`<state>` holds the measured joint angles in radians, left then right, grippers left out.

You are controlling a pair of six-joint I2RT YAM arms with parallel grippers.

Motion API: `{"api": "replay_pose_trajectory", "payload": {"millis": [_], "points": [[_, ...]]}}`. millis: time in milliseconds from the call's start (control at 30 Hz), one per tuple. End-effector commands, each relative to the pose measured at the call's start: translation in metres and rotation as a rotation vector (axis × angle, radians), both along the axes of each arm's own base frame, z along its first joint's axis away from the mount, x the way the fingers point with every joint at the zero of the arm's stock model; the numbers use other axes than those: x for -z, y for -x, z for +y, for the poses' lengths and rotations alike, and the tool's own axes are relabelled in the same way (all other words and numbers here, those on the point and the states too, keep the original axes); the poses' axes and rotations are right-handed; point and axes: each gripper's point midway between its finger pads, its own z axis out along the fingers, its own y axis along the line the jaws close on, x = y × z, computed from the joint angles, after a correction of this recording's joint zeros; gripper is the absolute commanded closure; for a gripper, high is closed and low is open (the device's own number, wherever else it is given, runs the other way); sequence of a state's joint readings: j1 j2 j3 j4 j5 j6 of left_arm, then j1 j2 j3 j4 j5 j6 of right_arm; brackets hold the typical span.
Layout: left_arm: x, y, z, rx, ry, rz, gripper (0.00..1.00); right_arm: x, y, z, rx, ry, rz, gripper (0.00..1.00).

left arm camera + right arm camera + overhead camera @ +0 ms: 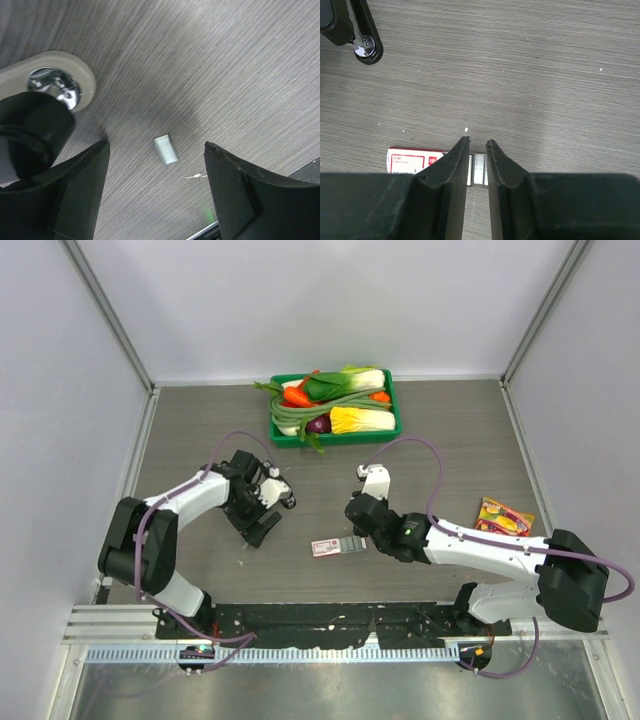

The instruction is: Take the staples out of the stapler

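Note:
The stapler (273, 486) lies at the table's left-centre. Its pale base and chrome anvil (56, 84) show in the left wrist view, and its black end (356, 36) shows in the right wrist view. My left gripper (262, 527) is open just in front of the stapler, above a short silvery strip of staples (165, 149) lying on the table between its fingers (80, 190). My right gripper (478, 144) is closed to a narrow gap above more staples (478, 170), beside the red-and-white staple box (415, 160). These staples (350, 543) and the box (324, 548) also show from above.
A green basket (283, 436) of toy vegetables stands at the back centre. A colourful packet (503, 516) lies at the right. A tiny loose staple (196, 176) lies near my left gripper's right finger. Grey walls enclose the table.

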<state>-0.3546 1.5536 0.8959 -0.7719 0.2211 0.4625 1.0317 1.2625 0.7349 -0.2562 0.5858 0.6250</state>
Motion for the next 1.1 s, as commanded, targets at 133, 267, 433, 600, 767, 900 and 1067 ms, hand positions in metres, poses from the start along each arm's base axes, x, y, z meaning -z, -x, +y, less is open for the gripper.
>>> {"api": "replay_pose_trajectory", "payload": {"millis": [133,267,433,600,767,900,1067], "points": [[0.017,0.016,-0.012,0.051,-0.024,0.023,0.41,-0.013,-0.007,-0.008,0.031,-0.008,-0.047,0.75],[0.023,0.017,-0.008,0.069,-0.071,0.000,0.47,-0.013,-0.006,-0.011,0.038,-0.009,-0.048,0.76],[0.030,0.020,-0.003,0.074,-0.102,-0.012,0.53,-0.013,-0.005,-0.012,0.041,-0.016,-0.047,0.76],[0.033,0.021,-0.001,0.079,-0.127,-0.022,0.65,-0.013,-0.006,-0.013,0.046,-0.019,-0.050,0.76],[0.031,0.019,-0.003,0.073,-0.128,-0.036,0.87,-0.014,-0.005,-0.012,0.048,-0.028,-0.051,0.76],[0.025,0.015,-0.007,0.060,-0.117,-0.051,0.96,-0.015,-0.005,-0.014,0.048,-0.028,-0.053,0.76],[-0.001,0.009,-0.018,0.041,-0.060,-0.075,0.97,-0.019,-0.005,-0.013,0.046,-0.037,-0.061,0.76]]}}
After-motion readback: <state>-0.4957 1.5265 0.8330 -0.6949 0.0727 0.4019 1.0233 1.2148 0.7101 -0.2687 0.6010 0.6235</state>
